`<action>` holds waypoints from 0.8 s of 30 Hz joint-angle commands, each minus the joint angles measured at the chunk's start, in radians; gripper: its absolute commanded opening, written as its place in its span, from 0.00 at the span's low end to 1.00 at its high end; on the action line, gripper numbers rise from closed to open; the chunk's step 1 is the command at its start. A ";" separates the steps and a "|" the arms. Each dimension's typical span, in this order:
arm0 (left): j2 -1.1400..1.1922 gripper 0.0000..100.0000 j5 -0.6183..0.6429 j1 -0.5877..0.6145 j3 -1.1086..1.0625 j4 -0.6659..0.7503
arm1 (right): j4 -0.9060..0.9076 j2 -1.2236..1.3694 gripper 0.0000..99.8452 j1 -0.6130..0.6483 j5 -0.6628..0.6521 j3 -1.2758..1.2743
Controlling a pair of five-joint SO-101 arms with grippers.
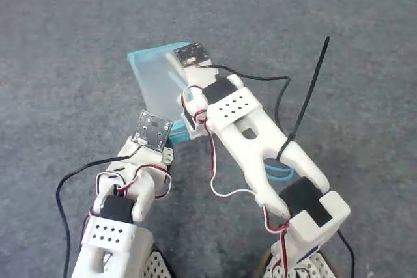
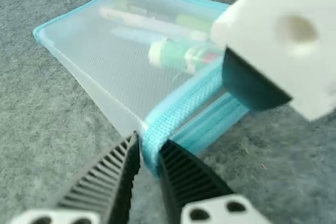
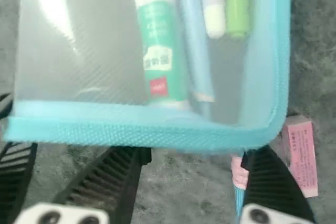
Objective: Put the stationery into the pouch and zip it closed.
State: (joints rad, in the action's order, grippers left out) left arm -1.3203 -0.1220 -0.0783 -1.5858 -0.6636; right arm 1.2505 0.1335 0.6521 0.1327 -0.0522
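Pouch (image 3: 79, 51) of clear plastic with teal edging lies with its near edge held up off the grey table (image 1: 65, 63), near the middle and just ahead of both arms. Through its wall we see a glue stick (image 3: 157, 51), a blue pen (image 3: 191, 51), a white marker (image 3: 212, 3) and a green pen (image 3: 237, 3) lying side by side inside it. We find a pink eraser (image 3: 300, 150) outside, on the table just beside one teal corner of the pouch. We cannot tell how far the zip is drawn.

The left gripper (image 2: 148, 148) has its black ribbed fingers pinched together on the teal zip edge at the pouch's near corner. The right gripper (image 3: 195, 158) hangs at the zip edge with its fingers spread wide and holds nothing; the eraser lies just outside one of them. From above, we see the right arm (image 1: 260, 135) stretched across the pouch, covering part of it.
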 commanded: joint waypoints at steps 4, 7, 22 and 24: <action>0.005 0.01 -0.014 -0.005 0.008 0.031 | 0.093 -0.334 0.29 -0.013 -0.192 0.075; 0.005 0.01 -0.014 -0.005 0.008 0.031 | 0.186 -0.440 0.29 -0.021 -0.299 0.071; 0.006 0.01 0.060 0.124 0.064 -0.023 | 0.019 -0.562 0.29 -0.414 -0.471 -0.462; 0.006 0.01 -0.029 -0.017 0.030 -0.038 | -0.064 -0.562 0.29 -0.438 -0.505 -0.546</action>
State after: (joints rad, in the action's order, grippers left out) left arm -1.3203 -0.0115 0.1227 -1.5673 -0.6759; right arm 1.3088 -0.3821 0.2593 -0.3153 -0.5140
